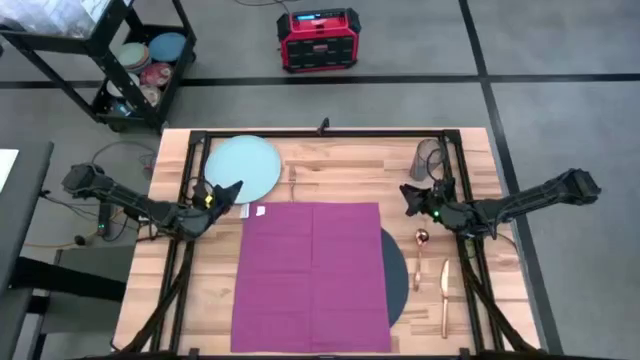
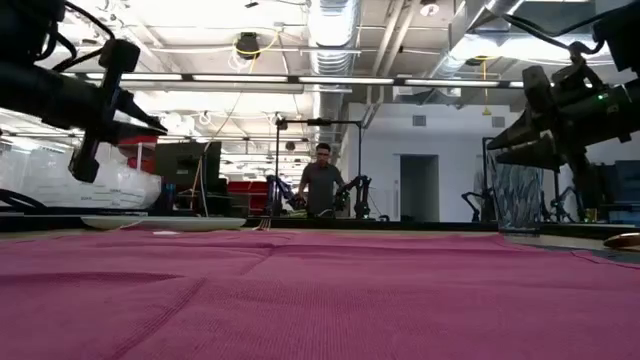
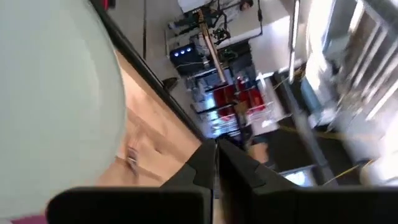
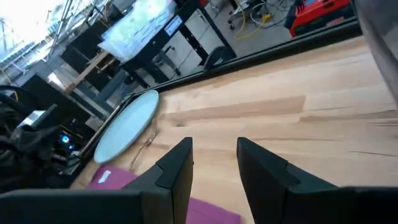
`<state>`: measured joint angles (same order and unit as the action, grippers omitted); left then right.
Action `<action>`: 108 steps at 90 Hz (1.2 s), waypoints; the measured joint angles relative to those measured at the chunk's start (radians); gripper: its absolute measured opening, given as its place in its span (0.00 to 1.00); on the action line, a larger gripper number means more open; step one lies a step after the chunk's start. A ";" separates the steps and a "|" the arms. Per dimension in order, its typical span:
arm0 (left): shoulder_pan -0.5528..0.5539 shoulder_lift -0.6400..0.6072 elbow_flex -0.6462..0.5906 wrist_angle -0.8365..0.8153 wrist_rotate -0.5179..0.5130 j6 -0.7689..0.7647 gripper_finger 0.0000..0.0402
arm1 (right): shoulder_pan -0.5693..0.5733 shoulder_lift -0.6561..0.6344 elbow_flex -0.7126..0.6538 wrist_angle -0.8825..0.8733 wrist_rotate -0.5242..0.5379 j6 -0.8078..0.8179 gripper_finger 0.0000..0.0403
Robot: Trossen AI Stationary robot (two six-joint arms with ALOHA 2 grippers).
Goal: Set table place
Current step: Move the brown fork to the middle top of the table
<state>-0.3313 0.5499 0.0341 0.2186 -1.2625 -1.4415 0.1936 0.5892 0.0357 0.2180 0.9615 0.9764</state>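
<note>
Napkin (image 1: 311, 272) spread flat over dark mat (image 1: 396, 272), plate (image 1: 241, 167) parked far-left on surface. Left gripper (image 1: 232, 190) hovers by plate, fingers clenched empty; right gripper (image 1: 409, 194) released near tumbler (image 1: 431, 158), likely next pick

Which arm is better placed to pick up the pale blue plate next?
Left, probably. The left gripper, shut, hovers beside the pale blue round plate at the table's far left. The right gripper, open, hangs near the smoky glass tumbler, across the magenta cloth napkin.

We see bright ceiling strip lights (image 2: 250, 78) glaring in the low view; the left wrist view is motion-blurred, and the worktop (image 1: 330, 175) is evenly lit with soft shadows.
</note>
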 joint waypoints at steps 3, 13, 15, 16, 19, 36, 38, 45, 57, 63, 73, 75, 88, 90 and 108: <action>0.000 0.000 0.000 -0.006 0.000 0.032 0.00 | 0.000 0.000 0.000 -0.001 0.000 0.000 0.28; 0.000 0.000 0.000 -0.039 0.000 0.098 0.00 | 0.000 0.000 0.000 -0.006 0.001 -0.024 0.28; 0.000 0.000 0.000 -0.048 0.000 0.101 0.00 | 0.000 0.000 0.000 -0.007 0.001 -0.031 0.28; 0.000 0.000 0.000 -0.051 0.000 0.102 0.00 | 0.000 0.000 0.000 -0.007 0.001 -0.031 0.28; 0.000 0.000 0.000 -0.056 0.000 0.102 0.00 | 0.000 0.000 0.000 -0.008 0.002 -0.034 0.28; 0.000 -0.001 0.000 -0.040 0.057 -0.025 0.00 | 0.000 0.000 0.000 -0.010 0.003 -0.028 0.28; 0.000 0.000 0.000 -0.039 0.073 -0.062 0.00 | 0.000 0.000 0.000 -0.009 0.003 -0.022 0.28; 0.000 0.000 0.000 -0.039 0.115 -0.196 0.00 | 0.000 0.000 0.000 -0.009 0.006 -0.009 0.28; 0.000 0.000 0.000 -0.031 0.133 -0.423 0.00 | 0.000 0.000 0.000 -0.008 0.006 -0.008 0.28; 0.000 0.000 0.000 -0.009 0.133 -0.525 0.00 | 0.000 0.000 0.000 -0.008 0.006 -0.008 0.28; 0.000 0.000 0.000 0.023 0.133 -0.572 0.00 | 0.000 0.000 0.000 -0.008 0.006 -0.007 0.28; 0.000 0.000 0.000 0.025 0.133 -0.570 0.00 | 0.000 0.000 0.000 -0.008 0.006 -0.007 0.28; 0.000 0.000 0.000 0.028 0.166 -0.600 0.00 | 0.000 0.000 0.000 -0.007 0.006 -0.005 0.28; 0.000 0.000 0.000 0.028 0.169 -0.610 0.00 | 0.000 0.000 0.000 -0.007 0.006 -0.005 0.28; 0.000 0.000 0.000 0.032 0.181 -0.702 0.00 | 0.000 0.000 0.000 -0.007 0.006 -0.005 0.28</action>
<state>-0.3309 0.5495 0.0341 0.2510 -1.0812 -2.1432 0.1936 0.5896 0.0360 0.2108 0.9672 0.9710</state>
